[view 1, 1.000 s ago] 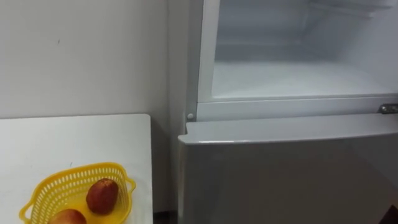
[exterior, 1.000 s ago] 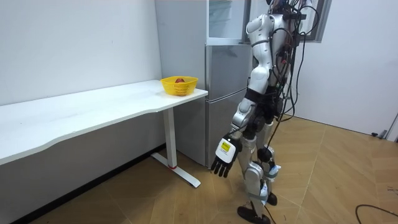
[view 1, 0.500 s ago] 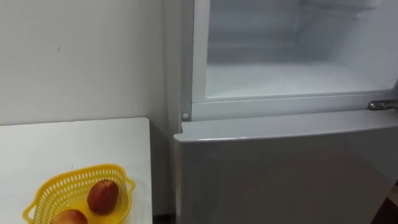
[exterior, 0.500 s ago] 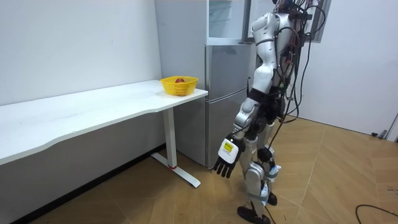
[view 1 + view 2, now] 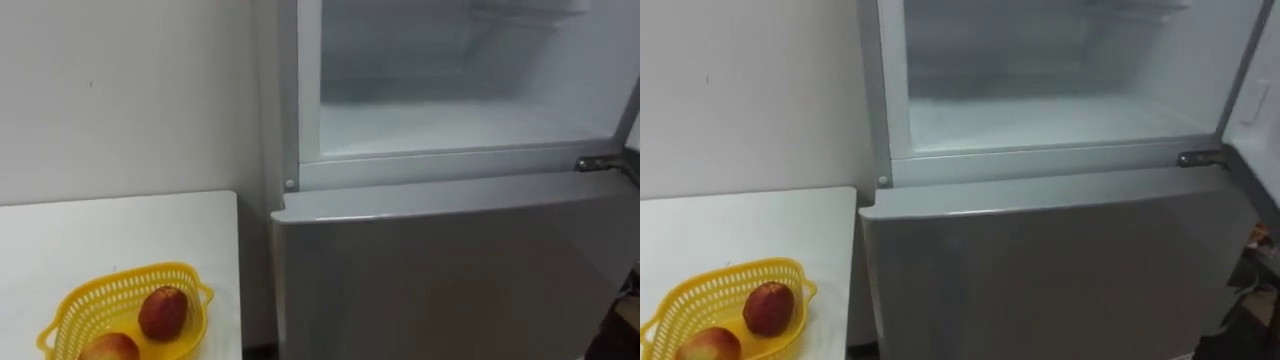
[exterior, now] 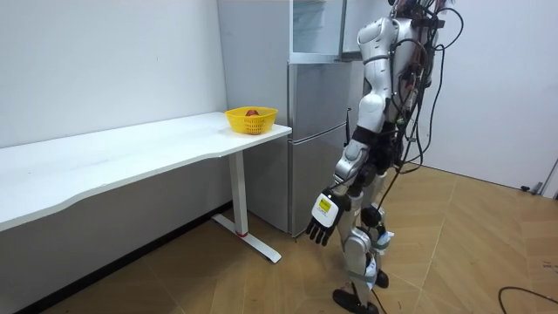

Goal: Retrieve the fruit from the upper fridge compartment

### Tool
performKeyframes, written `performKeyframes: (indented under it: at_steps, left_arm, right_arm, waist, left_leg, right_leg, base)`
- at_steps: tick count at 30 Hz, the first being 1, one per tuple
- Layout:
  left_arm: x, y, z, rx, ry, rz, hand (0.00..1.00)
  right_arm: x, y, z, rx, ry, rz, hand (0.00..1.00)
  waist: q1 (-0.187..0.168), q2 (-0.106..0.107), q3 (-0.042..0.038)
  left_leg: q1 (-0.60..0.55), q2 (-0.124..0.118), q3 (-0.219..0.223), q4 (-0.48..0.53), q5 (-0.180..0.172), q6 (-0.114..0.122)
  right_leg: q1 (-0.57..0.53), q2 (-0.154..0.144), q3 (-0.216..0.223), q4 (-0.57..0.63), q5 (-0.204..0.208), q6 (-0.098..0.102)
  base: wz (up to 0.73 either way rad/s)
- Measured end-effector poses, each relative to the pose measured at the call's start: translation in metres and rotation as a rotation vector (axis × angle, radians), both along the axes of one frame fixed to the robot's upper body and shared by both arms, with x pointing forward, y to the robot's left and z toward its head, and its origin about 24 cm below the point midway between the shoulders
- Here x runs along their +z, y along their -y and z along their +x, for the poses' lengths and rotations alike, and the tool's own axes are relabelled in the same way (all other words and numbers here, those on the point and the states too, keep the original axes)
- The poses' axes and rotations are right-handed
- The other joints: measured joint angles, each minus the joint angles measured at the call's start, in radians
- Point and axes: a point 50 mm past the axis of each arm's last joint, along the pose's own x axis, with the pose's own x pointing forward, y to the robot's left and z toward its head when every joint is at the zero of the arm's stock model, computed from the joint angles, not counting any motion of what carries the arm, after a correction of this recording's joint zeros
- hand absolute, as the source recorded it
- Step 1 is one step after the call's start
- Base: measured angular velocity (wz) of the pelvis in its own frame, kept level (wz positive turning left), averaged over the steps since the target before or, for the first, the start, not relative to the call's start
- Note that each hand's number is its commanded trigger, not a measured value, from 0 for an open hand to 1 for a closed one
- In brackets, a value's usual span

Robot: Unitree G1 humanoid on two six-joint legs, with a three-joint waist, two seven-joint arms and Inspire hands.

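Note:
The upper fridge compartment [image 5: 450,120] stands open, and its white shelf is bare. Its opened door [image 5: 1255,100] shows at the right edge. On the white table [image 5: 120,230] left of the fridge sits a yellow basket [image 5: 75,310] holding two reddish fruits [image 5: 163,312] [image 5: 108,349]. In the room view I stand facing the fridge [image 6: 314,131], a short step from it. My left hand [image 6: 321,228] hangs low by my leg with relaxed fingers and nothing in it.
The lower fridge door [image 5: 450,270] is closed, with a metal hinge [image 5: 595,163] at its upper right corner. The long white table [image 6: 131,148] runs along the wall, with the basket [image 6: 252,119] at its fridge end. Wooden floor lies around me.
The eye view has shifted, so the fridge sits further left in the picture. In the room view my body has leaned toward the view's right and the hanging left hand swung with it.

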Motion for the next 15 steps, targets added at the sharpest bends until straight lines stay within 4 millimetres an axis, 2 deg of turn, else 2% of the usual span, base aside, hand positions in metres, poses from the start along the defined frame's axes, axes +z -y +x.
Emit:
performKeyframes:
  at_steps: [2, 4, 6, 9, 11, 15]
  left_arm:
    - [0.0, 0.0, 0.002, -0.02, 0.002, 0.003, 0.0]
    - [0.0, -0.001, 0.003, -0.043, -0.001, 0.013, 0.0]
    - [0.001, -0.004, 0.005, -0.063, -0.004, 0.025, 0.0]
    - [0.001, -0.003, 0.009, -0.096, -0.003, 0.034, 0.0]
    - [0.001, -0.003, 0.011, -0.109, -0.002, 0.038, 0.0]
    - [0.0, -0.003, 0.011, -0.12, -0.006, 0.044, 0.0]
  right_arm:
    - [0.01, -0.007, 0.001, 0.013, 0.023, -0.065, 0.0]
    - [0.024, -0.016, -0.001, 0.029, 0.072, -0.14, 0.0]
    - [0.029, -0.022, 0.0, 0.047, 0.082, -0.176, 0.0]
    - [0.039, -0.032, 0.0, 0.107, 0.137, -0.222, 0.0]
    - [0.046, -0.038, -0.001, 0.141, 0.181, -0.253, 0.0]
    - [0.054, -0.048, 0.0, 0.21, 0.236, -0.3, 0.0]
  waist:
    - [0.009, -0.015, -0.0012]
    - [0.025, -0.035, -0.0079]
    - [0.027, -0.041, -0.0093]
    - [0.042, -0.041, -0.0095]
    - [0.054, -0.032, -0.0095]
    - [0.055, -0.028, -0.0092]
  left_leg:
    - [0.0, 0.002, 0.0, 0.001, 0.0, 0.0]
    - [-0.001, 0.005, 0.0, 0.002, 0.0, 0.0]
    - [0.0, 0.006, -0.002, 0.007, 0.0, 0.0]
    - [-0.001, 0.007, -0.002, 0.007, 0.0, 0.0]
    - [0.001, 0.006, -0.003, 0.007, 0.0, 0.0]
    - [0.003, 0.003, -0.028, 0.007, 0.0, 0.0]
  right_leg:
    - [0.003, 0.002, 0.0, -0.003, 0.0, -0.001]
    - [0.01, 0.006, -0.001, -0.019, 0.006, -0.005]
    - [0.022, 0.007, -0.005, -0.033, 0.011, -0.004]
    - [0.035, 0.008, -0.005, -0.055, 0.02, -0.001]
    - [0.043, 0.008, -0.007, -0.06, 0.023, 0.0]
    - [0.071, 0.003, -0.038, -0.078, 0.025, 0.002]
  base:
    - [0.0]
    - [0.0]
    - [0.06]
    - [0.03]
    - [0.08]
    - [0.21]
